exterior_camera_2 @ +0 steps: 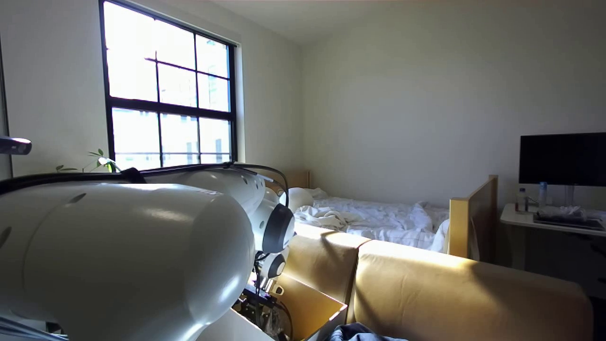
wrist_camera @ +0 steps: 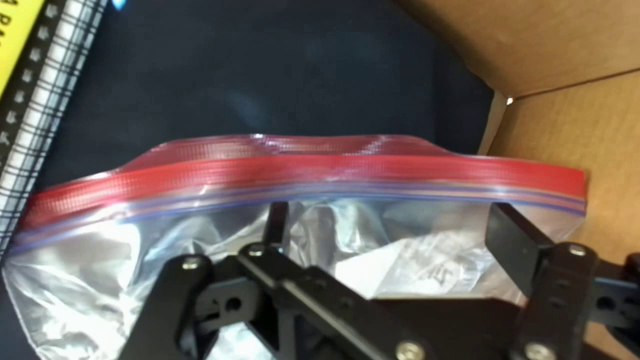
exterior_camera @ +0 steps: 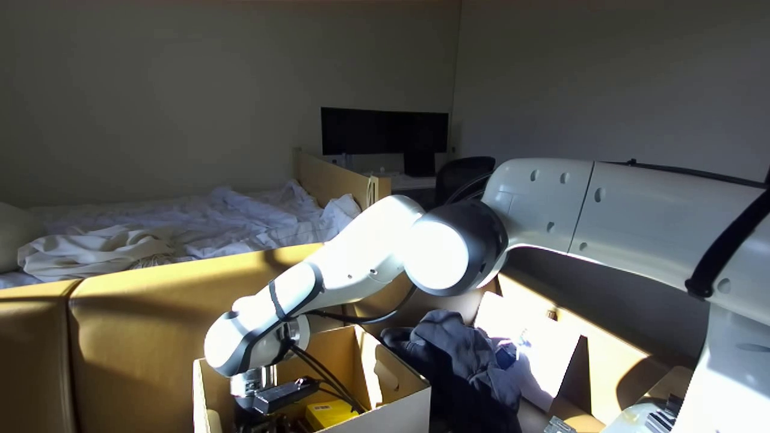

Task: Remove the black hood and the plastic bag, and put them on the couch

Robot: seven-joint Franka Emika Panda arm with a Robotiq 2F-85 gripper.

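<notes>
My gripper points down inside a cardboard box, its jaws wide apart. Below and between the fingers lies the plastic bag, clear with a red zip strip; whether the fingers touch it I cannot tell. A white piece shows through the clear plastic between them. Outside the box, the black hood lies in a crumpled heap on the couch. In an exterior view only the hood's top shows at the bottom edge. The arm largely covers the box there.
A spiral-bound notebook and a flat dark surface lie in the box around the bag. Cardboard walls rise close on the right. A yellow item sits in the box. A white panel leans beyond the hood.
</notes>
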